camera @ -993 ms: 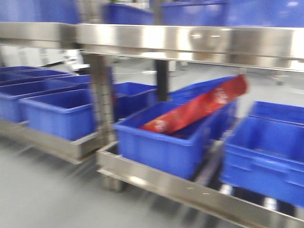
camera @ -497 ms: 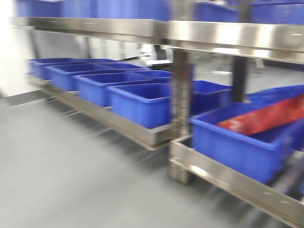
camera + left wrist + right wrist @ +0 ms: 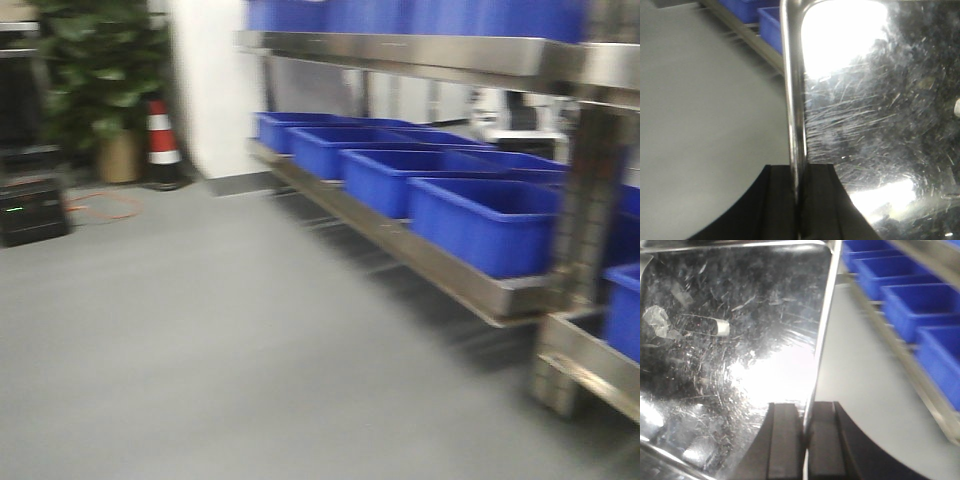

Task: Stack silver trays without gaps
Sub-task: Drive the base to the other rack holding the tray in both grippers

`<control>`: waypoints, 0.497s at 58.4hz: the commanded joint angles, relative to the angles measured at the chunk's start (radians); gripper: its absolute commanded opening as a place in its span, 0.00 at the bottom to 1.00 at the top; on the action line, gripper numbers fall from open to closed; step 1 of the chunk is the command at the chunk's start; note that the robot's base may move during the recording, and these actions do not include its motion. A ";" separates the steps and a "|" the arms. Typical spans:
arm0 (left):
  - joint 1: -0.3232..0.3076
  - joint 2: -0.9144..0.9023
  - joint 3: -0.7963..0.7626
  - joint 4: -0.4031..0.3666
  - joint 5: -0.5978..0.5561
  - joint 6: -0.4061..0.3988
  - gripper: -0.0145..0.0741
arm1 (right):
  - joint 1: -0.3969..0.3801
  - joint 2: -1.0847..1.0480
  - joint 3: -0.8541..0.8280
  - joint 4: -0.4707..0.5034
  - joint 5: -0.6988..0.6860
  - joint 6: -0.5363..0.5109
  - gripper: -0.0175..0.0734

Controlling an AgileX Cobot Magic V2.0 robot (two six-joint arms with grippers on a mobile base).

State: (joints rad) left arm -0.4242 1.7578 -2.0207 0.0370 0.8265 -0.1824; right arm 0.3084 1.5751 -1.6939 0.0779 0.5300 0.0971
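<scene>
A shiny, scratched silver tray fills the right of the left wrist view, over the grey floor. My left gripper is shut on its left rim, one black finger on each side. The right wrist view shows a silver tray filling the left. My right gripper is shut on its right rim. I cannot tell whether both grippers hold the same tray or whether several are nested. No tray or gripper shows in the front view.
A long steel rack runs along the right with a row of blue bins, an upper rail and a post. At the far left stand a plant, a traffic cone and a black box. Grey floor lies between.
The front view has swung left along the rack. The bin with the red packet has left the frame. The plant, cone and black box have come into view.
</scene>
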 commanded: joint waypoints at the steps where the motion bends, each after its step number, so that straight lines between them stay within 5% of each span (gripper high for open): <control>1: -0.013 -0.012 -0.008 -0.024 -0.037 0.014 0.14 | 0.014 -0.013 -0.010 0.032 -0.070 -0.017 0.11; 29: -0.013 -0.012 -0.008 -0.024 -0.037 0.014 0.14 | 0.014 -0.013 -0.010 0.032 -0.070 -0.017 0.11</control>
State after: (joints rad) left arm -0.4242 1.7563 -2.0207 0.0407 0.8265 -0.1824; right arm 0.3084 1.5751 -1.6939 0.0799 0.5276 0.0971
